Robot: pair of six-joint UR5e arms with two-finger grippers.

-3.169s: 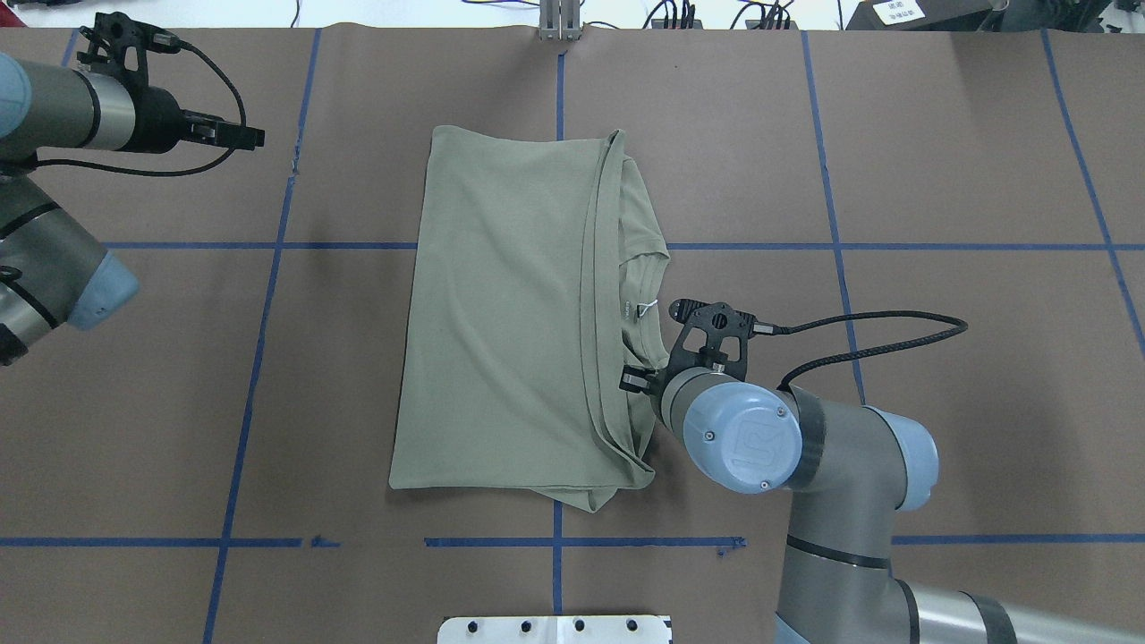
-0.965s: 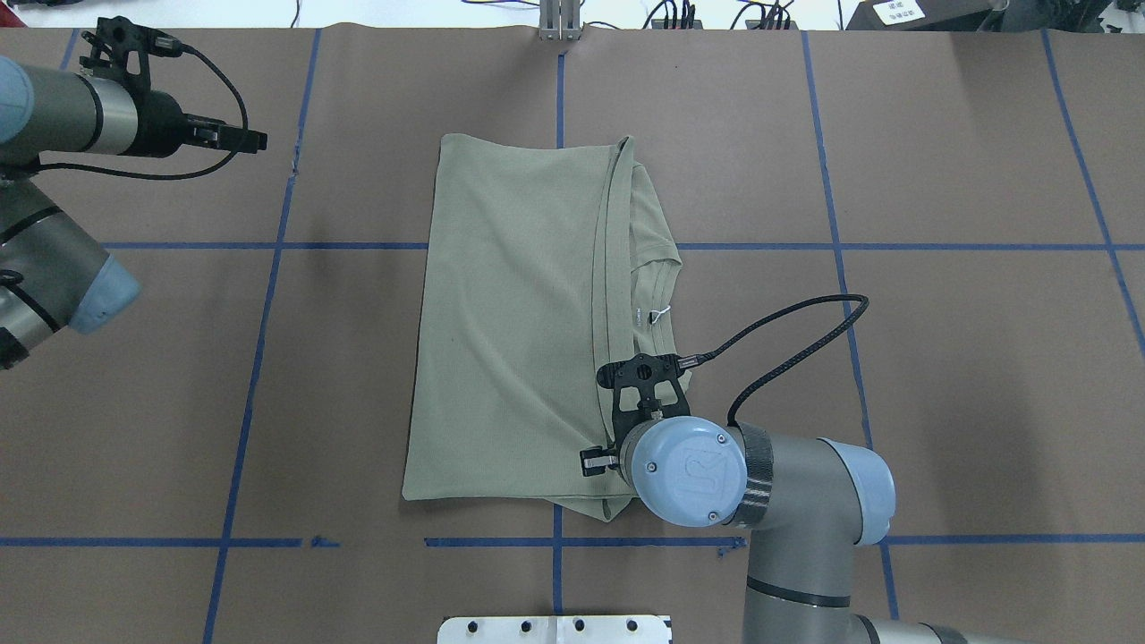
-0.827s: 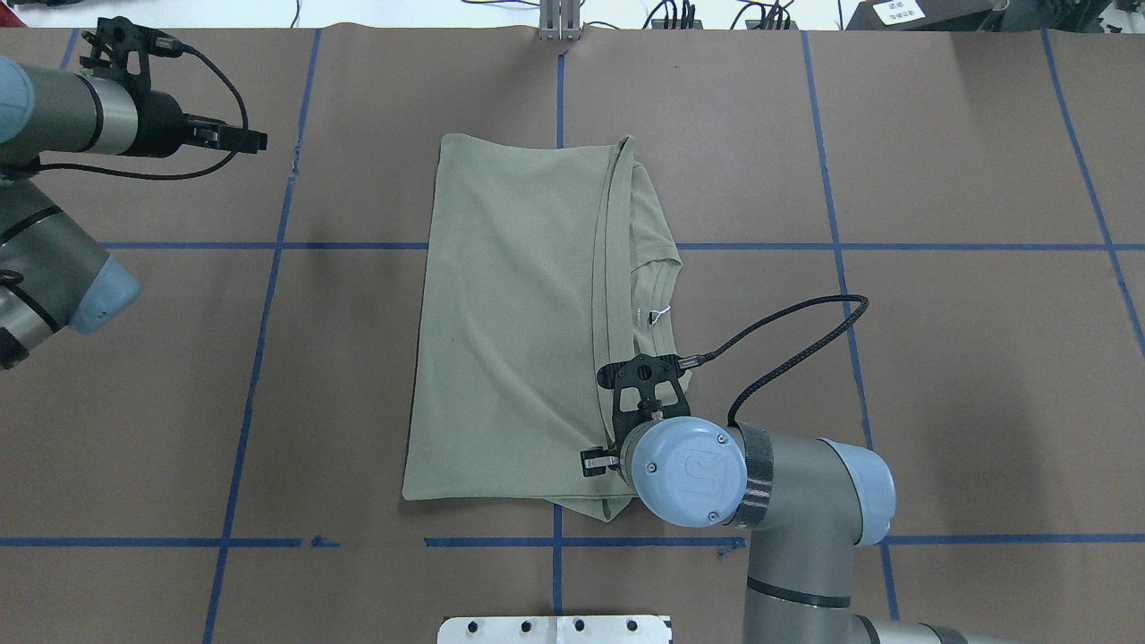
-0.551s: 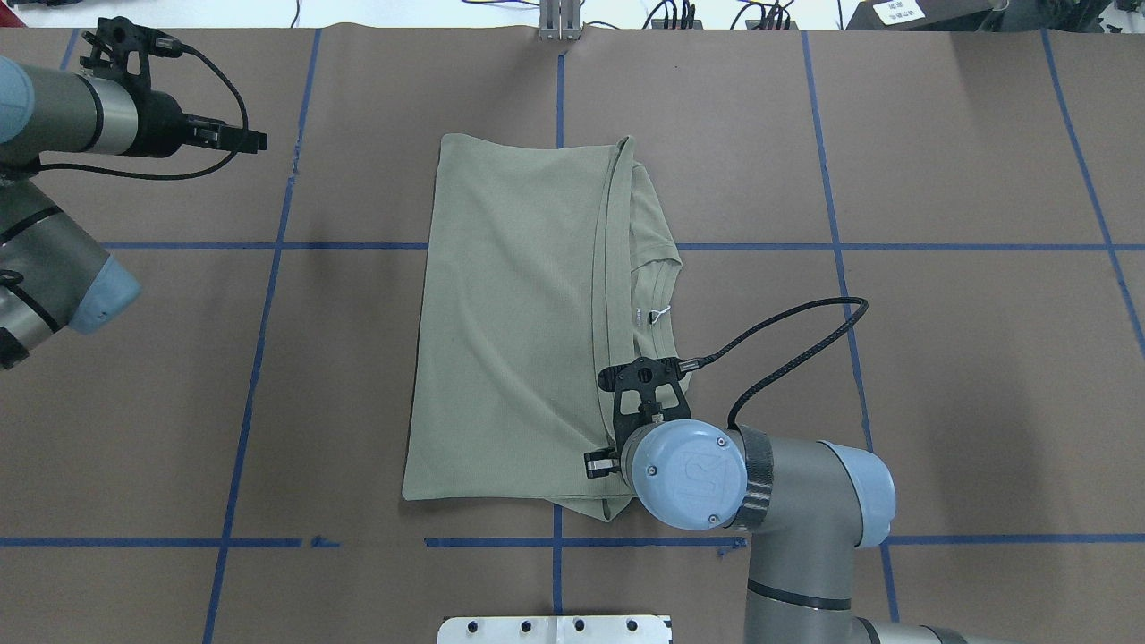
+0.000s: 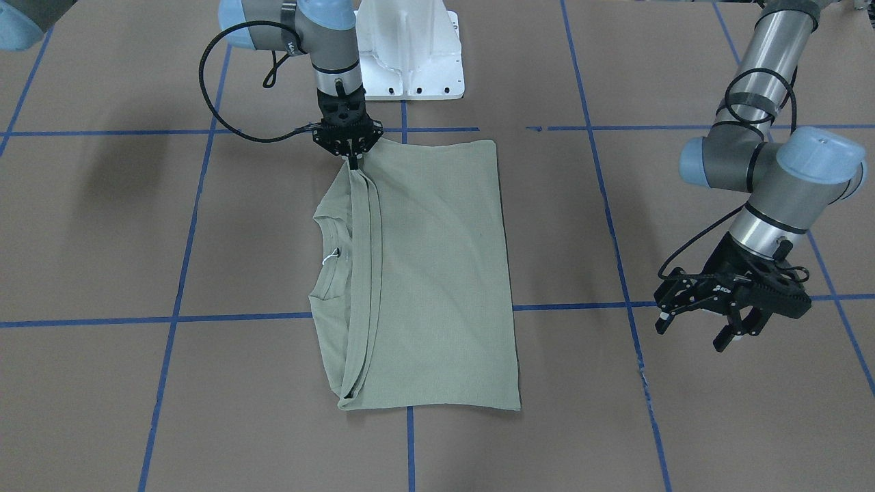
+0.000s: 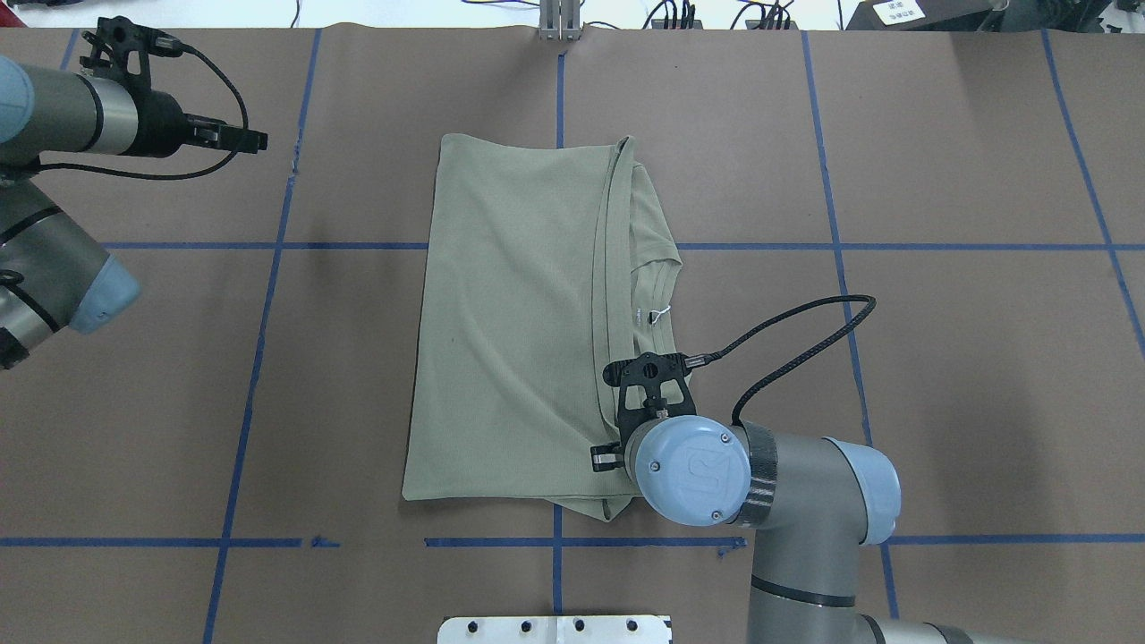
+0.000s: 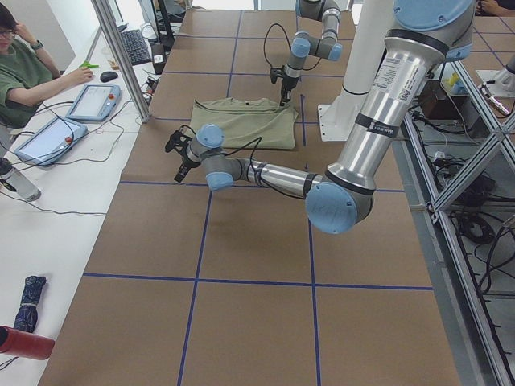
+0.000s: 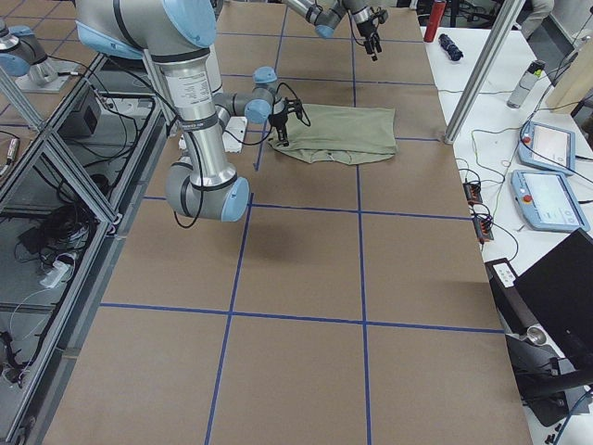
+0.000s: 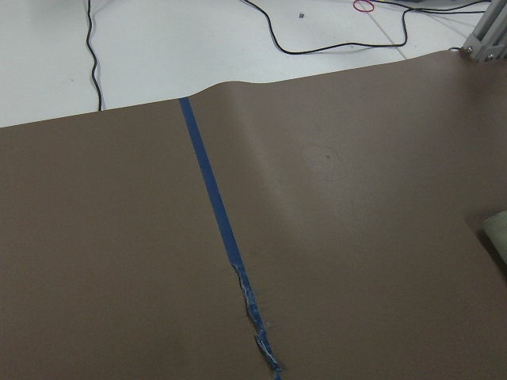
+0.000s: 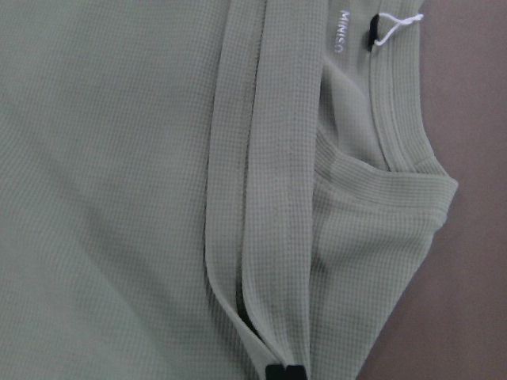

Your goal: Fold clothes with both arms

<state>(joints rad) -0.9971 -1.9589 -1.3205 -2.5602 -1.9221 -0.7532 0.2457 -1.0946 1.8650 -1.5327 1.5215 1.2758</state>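
- Brown paper covers the table (image 6: 984, 358), marked off into squares by blue tape lines (image 6: 832, 179).
- Sage-green knit shirt (image 6: 510, 313): lies flat at the middle of the table, folded into a long rectangle that runs from the robot's edge toward the far edge. One layer is laid over the body, and its edge forms a double band down the length. The ribbed neck pokes out on the robot's right side.
- Right arm (image 6: 805, 483): reaches in from the near edge, wrist pointing straight down over the shirt's near right corner.
- Left arm (image 5: 772, 164): off to the robot's left, well apart from the shirt, over bare paper.
- White pedestal base (image 5: 410, 55): at the robot's edge of the table, just behind the shirt's near end.
- Right gripper (image 5: 353, 162): fingers drawn together to a narrow point, pinching the banded fabric edge at that corner. The wrist view shows a black fingertip on the band.
- Left gripper (image 5: 690, 333): jaws spread, nothing between them, held above the table.
- Tag string (image 10: 392, 25): white loop at the neck rib, beside small white lettering (image 10: 342, 30) inside the neck.
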